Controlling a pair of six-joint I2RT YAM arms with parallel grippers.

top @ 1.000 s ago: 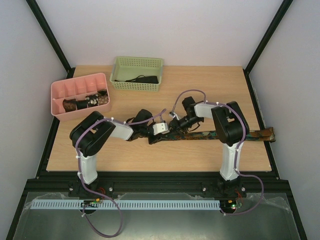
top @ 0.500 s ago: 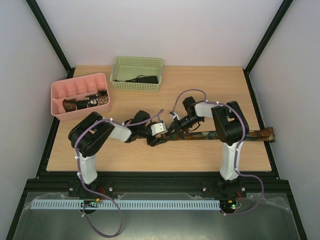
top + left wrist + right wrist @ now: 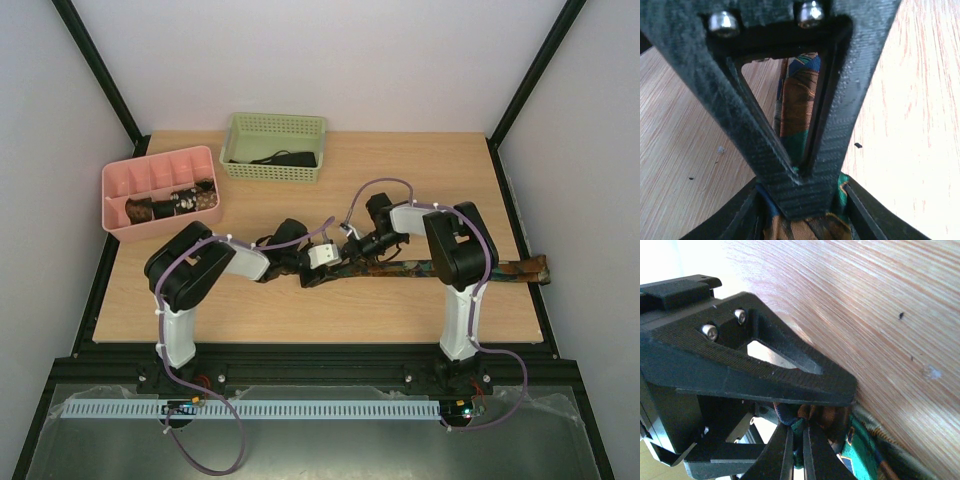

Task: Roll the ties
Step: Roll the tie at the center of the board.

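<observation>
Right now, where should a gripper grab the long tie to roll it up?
Probably the tie at its left end, near the middle of the table, coming straight down from above. It lies flat as a long strip running left to right, so only its top face is open, and a roll has to start at an end. Pinch across its narrow width.

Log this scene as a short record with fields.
tie: patterned strip lying flat along the table, its left end being rolled up
left gripper: fingers apart, on either side of the tie's left end
right gripper: shut on the tie, close beside the left one
pink tray: back left, holds rolled ties
green basket: back, dark item inside, kind unclear
</observation>
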